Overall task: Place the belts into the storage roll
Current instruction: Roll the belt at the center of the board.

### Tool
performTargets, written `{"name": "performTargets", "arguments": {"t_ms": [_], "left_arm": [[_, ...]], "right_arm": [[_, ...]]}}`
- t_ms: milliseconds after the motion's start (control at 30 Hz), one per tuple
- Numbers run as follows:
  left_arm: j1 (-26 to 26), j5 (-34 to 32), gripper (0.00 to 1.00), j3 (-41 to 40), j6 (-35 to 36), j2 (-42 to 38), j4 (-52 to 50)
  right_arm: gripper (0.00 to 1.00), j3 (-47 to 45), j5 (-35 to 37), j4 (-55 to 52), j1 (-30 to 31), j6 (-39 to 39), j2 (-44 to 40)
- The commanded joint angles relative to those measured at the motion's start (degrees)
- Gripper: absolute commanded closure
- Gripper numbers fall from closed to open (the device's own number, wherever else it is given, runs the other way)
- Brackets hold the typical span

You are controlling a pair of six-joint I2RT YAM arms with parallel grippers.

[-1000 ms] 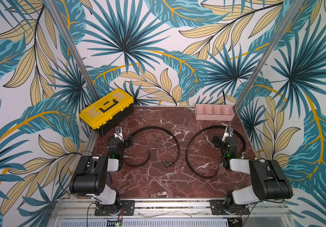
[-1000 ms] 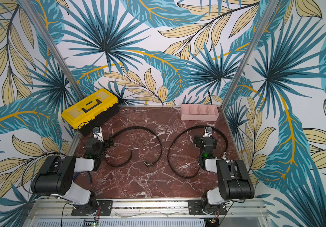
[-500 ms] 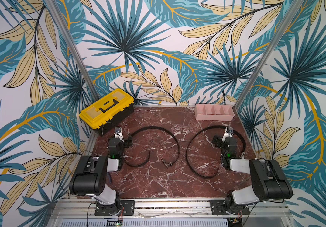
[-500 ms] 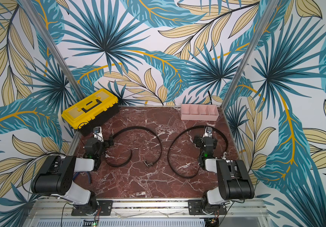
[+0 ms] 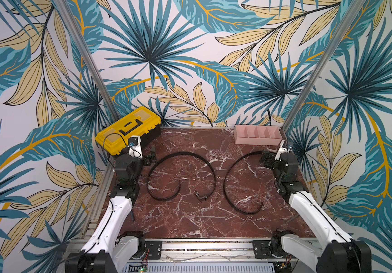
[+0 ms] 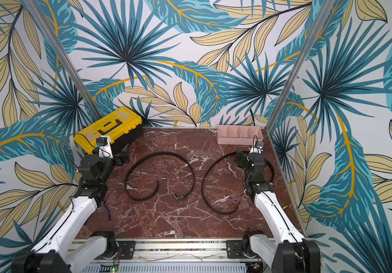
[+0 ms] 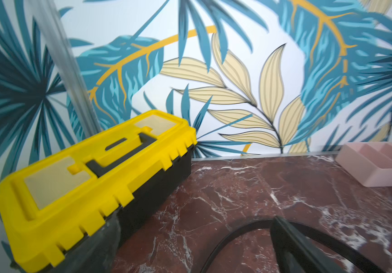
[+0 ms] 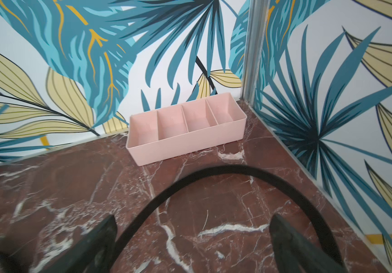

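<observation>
In both top views you have nothing stowed yet. The left belt and the right belt lie as loose, open curls on the red marbled table, well apart from the pink tray at the back right corner. The left gripper and the right gripper both stand with their jaws apart, holding nothing. A yellow-and-black toolbox sits shut at the back left.

In the left wrist view you see the toolbox's hard, ribbed plastic lid, and the thin black strap arcing flat across the table below the spread jaws.

In the right wrist view the tray is smooth, matte plastic with four empty compartments. The belt curves on the table beneath the open gap. Both belts probably need coiling tight before they fit.
</observation>
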Motion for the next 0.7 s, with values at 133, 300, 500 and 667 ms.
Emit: {"name": "performTargets", "arguments": {"t_ms": [133, 300, 500, 667], "left_arm": [[-8.07, 2.95, 0.00, 9.02, 16.14, 0.70, -42.01], [-20.06, -3.91, 0.00, 8.86, 33.61, 0.19, -50.05], [-25.23, -6.32, 0.00, 8.31, 52.67, 6.37, -51.33], [-25.47, -1.30, 0.00, 14.81, 48.96, 15.61, -53.02]], "right_arm": [[0.01, 8.59, -10.00, -40.07, 8.33, 12.32, -1.31], [0.00, 13.15, -17.66, -47.36, 16.31, 15.55, 2.54], [0.00, 13.18, -18.78, -48.60, 22.18, 15.33, 5.13], [0.00, 12.35, -20.38, -48.43, 22.27, 15.74, 6.87]]}}
